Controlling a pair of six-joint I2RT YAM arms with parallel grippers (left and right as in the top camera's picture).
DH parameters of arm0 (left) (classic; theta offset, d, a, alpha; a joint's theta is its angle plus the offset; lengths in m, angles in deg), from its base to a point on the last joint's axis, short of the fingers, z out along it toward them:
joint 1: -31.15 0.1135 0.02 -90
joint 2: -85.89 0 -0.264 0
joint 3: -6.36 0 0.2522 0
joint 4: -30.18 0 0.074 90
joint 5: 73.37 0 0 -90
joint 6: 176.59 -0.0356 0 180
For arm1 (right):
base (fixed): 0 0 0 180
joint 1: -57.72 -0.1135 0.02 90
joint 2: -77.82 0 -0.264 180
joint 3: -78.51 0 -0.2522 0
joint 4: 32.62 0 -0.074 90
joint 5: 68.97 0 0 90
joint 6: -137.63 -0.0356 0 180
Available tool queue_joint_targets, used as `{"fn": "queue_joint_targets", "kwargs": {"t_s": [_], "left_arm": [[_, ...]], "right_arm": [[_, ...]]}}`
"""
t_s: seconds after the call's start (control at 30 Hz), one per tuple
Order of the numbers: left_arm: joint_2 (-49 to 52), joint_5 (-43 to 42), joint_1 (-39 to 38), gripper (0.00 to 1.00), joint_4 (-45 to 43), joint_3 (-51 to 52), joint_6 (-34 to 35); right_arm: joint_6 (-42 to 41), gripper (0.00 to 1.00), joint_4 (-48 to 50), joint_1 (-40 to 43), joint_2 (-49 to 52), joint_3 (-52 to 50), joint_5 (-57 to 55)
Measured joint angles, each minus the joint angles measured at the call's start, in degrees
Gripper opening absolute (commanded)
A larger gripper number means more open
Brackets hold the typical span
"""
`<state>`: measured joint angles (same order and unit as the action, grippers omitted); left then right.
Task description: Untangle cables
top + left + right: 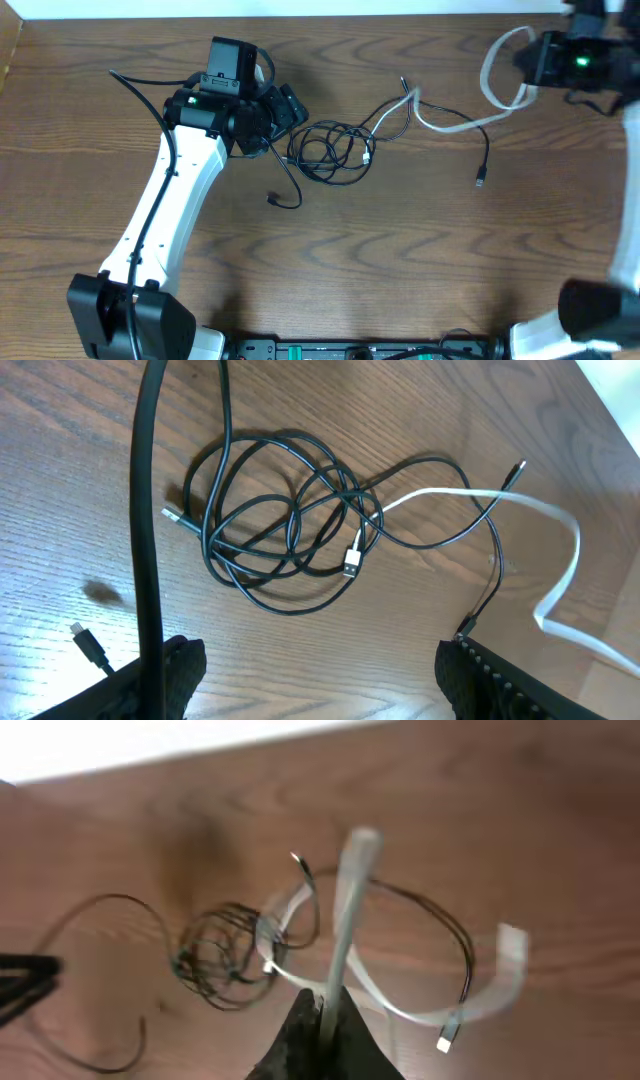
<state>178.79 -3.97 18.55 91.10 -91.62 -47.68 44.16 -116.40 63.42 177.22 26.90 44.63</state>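
A black cable (330,150) lies in a tangled coil mid-table, with one strand running right to a plug (480,182). A white cable (450,125) crosses that black strand and rises to the far right. My right gripper (532,62) is shut on the white cable (345,910) and holds it above the table; the pinch shows in the right wrist view (325,1012). My left gripper (288,108) is open and empty just left of the coil. In the left wrist view its jaws (320,690) are wide apart, with the coil (285,510) ahead of them.
A loose black cable end (285,202) curls below the left gripper. The left arm's own black cable (148,510) hangs across the left wrist view. The table's far edge runs right behind both grippers.
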Motion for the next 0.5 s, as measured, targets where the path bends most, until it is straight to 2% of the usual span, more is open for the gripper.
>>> {"fn": "queue_joint_targets", "kwargs": {"t_s": [0.23,0.5], "left_arm": [[0.00,0.07,0.00,0.79,-0.07,0.00,-0.02],[0.00,1.29,0.00,0.79,-0.15,0.00,-0.17]], "right_arm": [[-0.66,0.01,4.94,-0.87,10.34,-0.02,-2.23],[-1.29,0.01,20.39,-5.99,13.27,-0.22,3.82]]}}
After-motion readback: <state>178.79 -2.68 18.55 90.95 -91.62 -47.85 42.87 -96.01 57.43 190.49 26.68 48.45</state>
